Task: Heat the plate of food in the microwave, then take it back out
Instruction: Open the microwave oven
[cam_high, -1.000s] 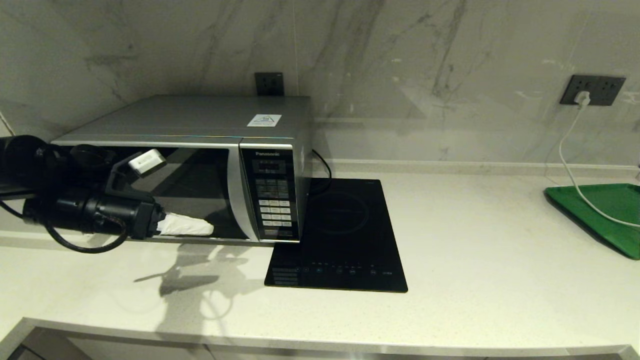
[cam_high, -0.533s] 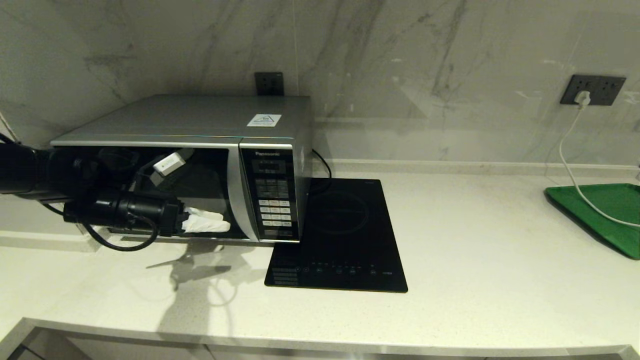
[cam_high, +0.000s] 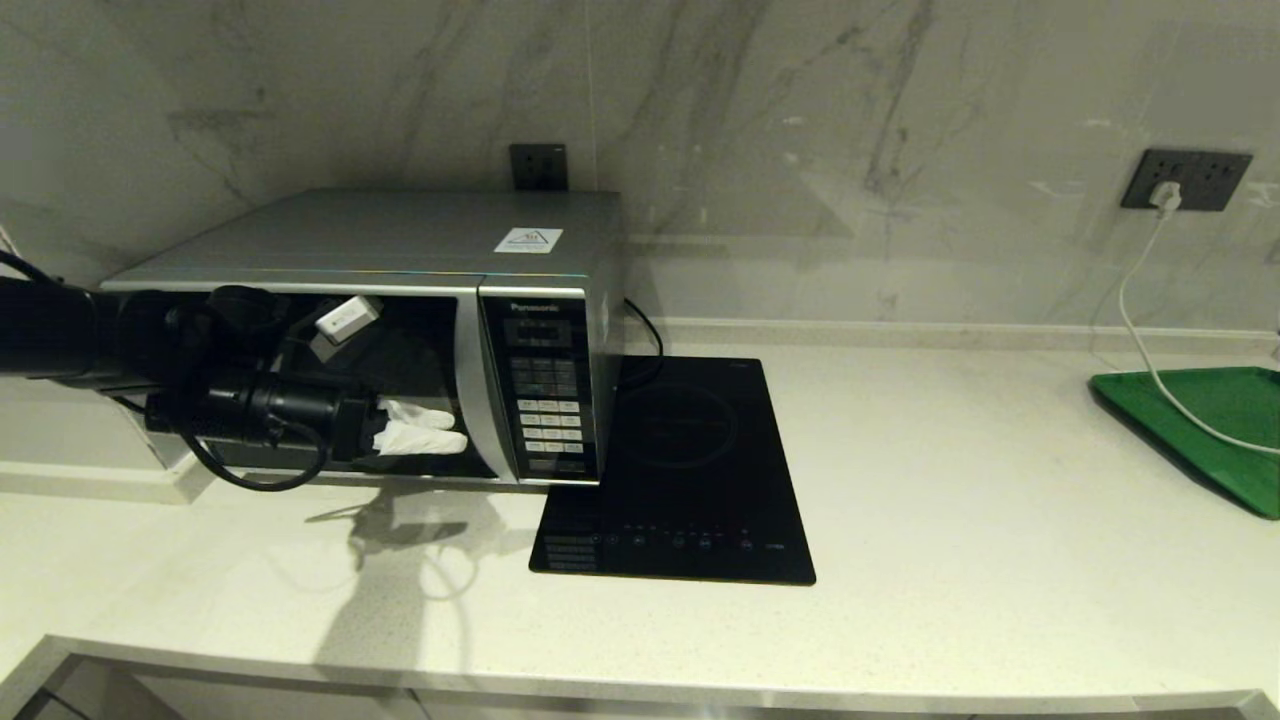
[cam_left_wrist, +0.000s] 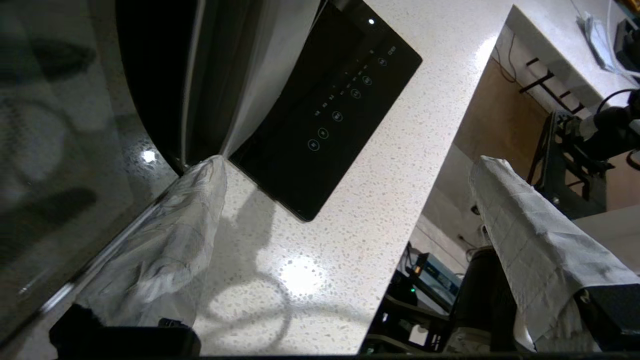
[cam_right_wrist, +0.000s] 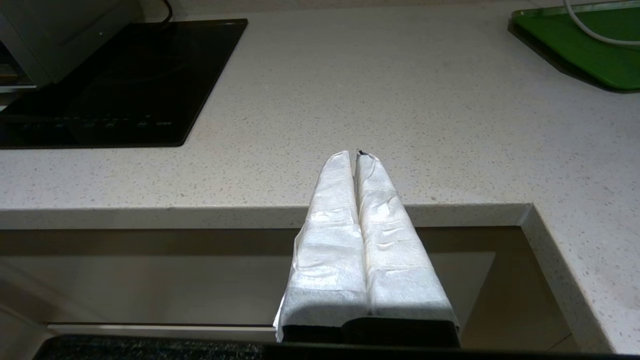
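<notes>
Moved right along the microwave (cam_high: 400, 340) door since a second ago: left gripper (cam_high: 425, 432), fingers spread wide, both in front of the door by the handle. Door shut, plate hidden. Next: hook handle, pull open. Right gripper (cam_right_wrist: 357, 156) closed, parked off the counter (cam_high: 950, 520).

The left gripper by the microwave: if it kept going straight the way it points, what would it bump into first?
Probably the curved silver handle strip of the microwave. The left gripper, open, points along the dark glass door toward it, though depth is unclear.

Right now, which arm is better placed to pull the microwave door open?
Left. The left gripper is open beside the microwave door's handle strip; the right gripper is shut, back off the counter edge.
</notes>
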